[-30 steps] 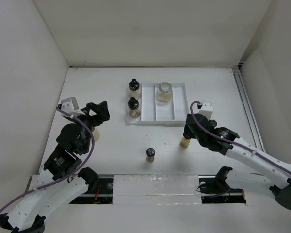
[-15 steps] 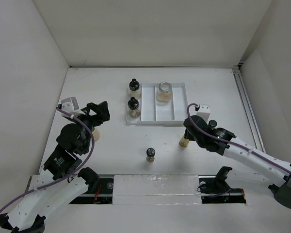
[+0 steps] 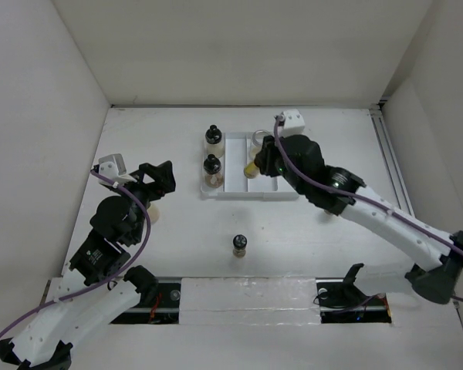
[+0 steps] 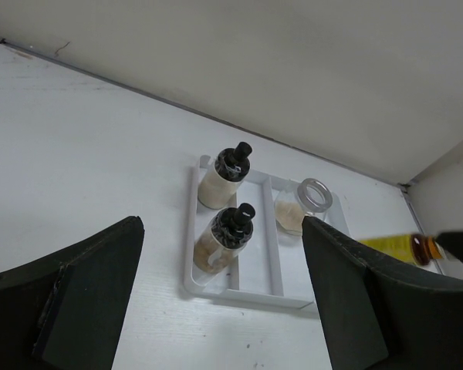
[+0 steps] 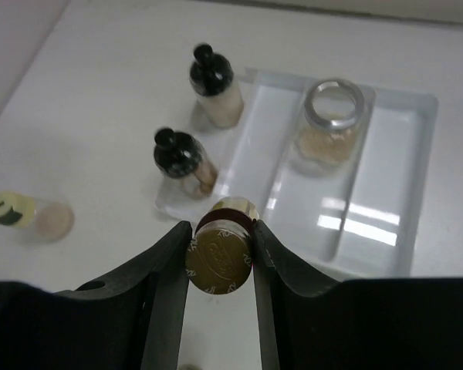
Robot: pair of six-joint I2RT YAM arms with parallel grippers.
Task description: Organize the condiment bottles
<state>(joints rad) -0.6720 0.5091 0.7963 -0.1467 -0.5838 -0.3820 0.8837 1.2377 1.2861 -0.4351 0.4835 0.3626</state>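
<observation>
A robotics lab booth: bare white walls (image 3: 239, 46) enclose a white table (image 3: 355, 139) carrying two bolted arms (image 3: 386, 231).

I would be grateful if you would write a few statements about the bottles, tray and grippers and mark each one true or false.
1. The right gripper holds a gold-capped bottle. True.
2. The left gripper is clamped on a jar. False: it is open and holds nothing.
3. Two black-capped bottles stand in the white tray. True.
4. The clear glass jar lies on its side. False: it stands upright in the tray.
5. A small dark bottle stands on the table, outside the tray. True.
</observation>
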